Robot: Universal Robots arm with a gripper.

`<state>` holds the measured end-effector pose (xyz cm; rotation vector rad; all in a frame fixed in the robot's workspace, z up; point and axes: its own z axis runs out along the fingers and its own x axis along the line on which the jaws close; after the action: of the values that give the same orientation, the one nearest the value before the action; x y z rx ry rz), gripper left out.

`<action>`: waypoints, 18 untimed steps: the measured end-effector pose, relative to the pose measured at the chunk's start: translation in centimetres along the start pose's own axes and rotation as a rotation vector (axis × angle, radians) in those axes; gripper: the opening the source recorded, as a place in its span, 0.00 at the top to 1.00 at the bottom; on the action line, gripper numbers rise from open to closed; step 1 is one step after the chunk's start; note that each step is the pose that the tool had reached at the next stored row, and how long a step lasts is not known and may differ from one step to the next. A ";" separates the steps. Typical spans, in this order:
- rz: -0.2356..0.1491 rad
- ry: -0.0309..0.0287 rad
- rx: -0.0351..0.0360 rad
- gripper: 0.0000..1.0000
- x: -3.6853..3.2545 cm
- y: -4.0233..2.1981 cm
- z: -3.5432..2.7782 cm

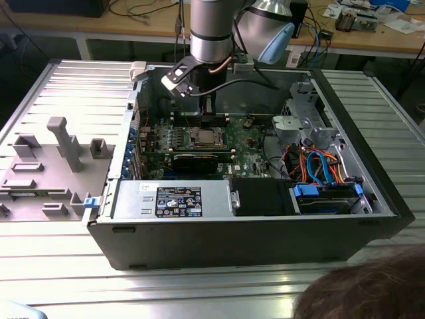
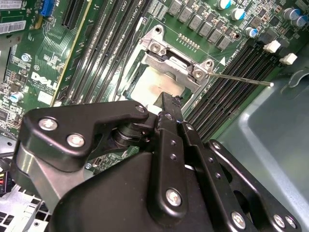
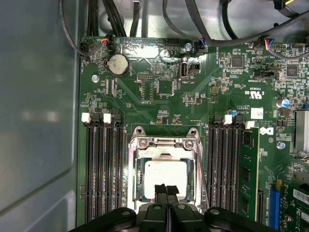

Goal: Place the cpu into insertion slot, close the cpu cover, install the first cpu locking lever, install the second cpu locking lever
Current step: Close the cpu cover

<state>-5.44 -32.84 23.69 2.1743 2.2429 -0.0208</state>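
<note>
The cpu lies flat in the socket on the green motherboard, its dull silver top showing through the square opening of the cpu cover. The cover lies down over it. My gripper is shut with nothing between its black fingertips, which rest at the near edge of the chip. In the second wrist view the fingers stand over the cpu and the cover. A thin locking lever sticks out sideways from the socket. In the exterior view the gripper hangs just above the socket.
Black memory slots flank the socket on both sides. A long black expansion card, the power supply and a drive cage with blue and orange cables stand inside the case. A grey fixture lies outside.
</note>
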 end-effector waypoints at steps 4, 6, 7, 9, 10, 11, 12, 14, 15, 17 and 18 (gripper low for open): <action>0.000 0.0000 -0.0001 0.89 0.00 -0.03 0.06; 0.000 0.0000 0.0000 0.89 0.00 -0.03 0.07; 0.000 0.0000 0.0000 0.89 0.00 -0.04 0.09; 0.000 0.0000 0.0000 0.89 0.00 -0.06 0.11; 0.000 0.0001 0.0000 0.89 0.01 -0.07 0.12; 0.000 0.0000 0.0000 0.89 0.01 -0.18 0.25; 0.000 0.0000 -0.0001 0.89 0.01 -0.22 0.36; 0.000 0.0000 -0.0001 0.89 0.02 -0.24 0.39; 0.000 0.0000 0.0000 0.89 0.02 -0.24 0.39; 0.000 0.0000 -0.0001 0.89 0.02 -0.26 0.43; 0.000 0.0001 -0.0001 0.89 0.02 -0.26 0.45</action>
<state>-5.70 -32.84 23.24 2.1744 2.2428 -0.0206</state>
